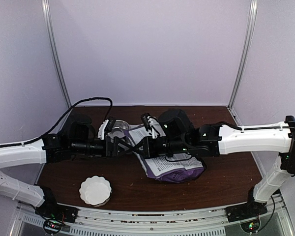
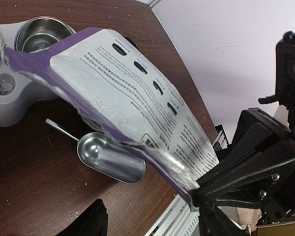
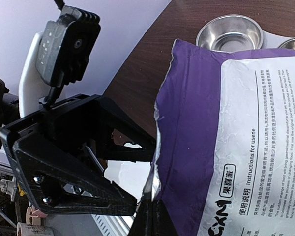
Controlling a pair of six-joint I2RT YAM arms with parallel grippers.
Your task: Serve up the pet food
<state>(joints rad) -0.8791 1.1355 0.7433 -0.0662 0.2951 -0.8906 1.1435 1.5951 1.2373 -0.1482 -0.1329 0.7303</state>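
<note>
No pet food pellets show in any view. The purple-and-white bag lies between both arms, its top edge lifted off the table. My right gripper is shut on the bag's top edge. The left wrist view shows it pinching the bag. My left gripper is open, jaws wide apart, at the bag's torn edge. It also shows in the right wrist view with a gap between its fingers. An empty metal scoop lies on the table under the bag.
A grey double feeder with steel bowls stands behind the bag. A white fluted bowl sits near the table's front left. Both grippers meet at the middle of the table.
</note>
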